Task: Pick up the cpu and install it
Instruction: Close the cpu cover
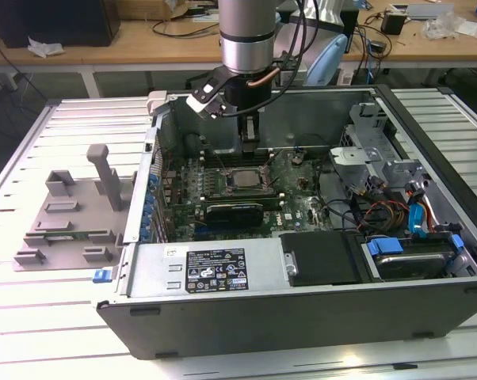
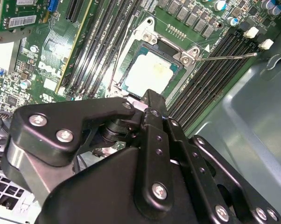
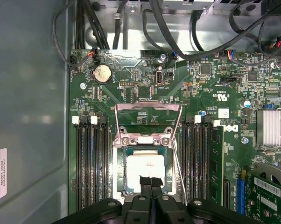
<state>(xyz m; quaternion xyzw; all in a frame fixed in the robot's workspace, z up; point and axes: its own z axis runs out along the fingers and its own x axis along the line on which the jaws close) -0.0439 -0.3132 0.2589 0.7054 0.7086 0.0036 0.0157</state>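
Observation:
The cpu lies flat in its socket on the green motherboard, inside the open computer case. Its pale silver top is plain in both wrist views. My gripper hangs straight above the socket, a short way over the chip. The two black fingertips are pressed together with nothing between them. In the second wrist view the gripper overlaps the chip's near edge. The socket's metal load plate stands flipped open beside the chip.
Dark memory slots flank the socket on both sides, and a thin metal lever runs along one edge. A grey plastic tray with upright posts sits at the exterior view's left. Power supply and cabled drive cage crowd the case.

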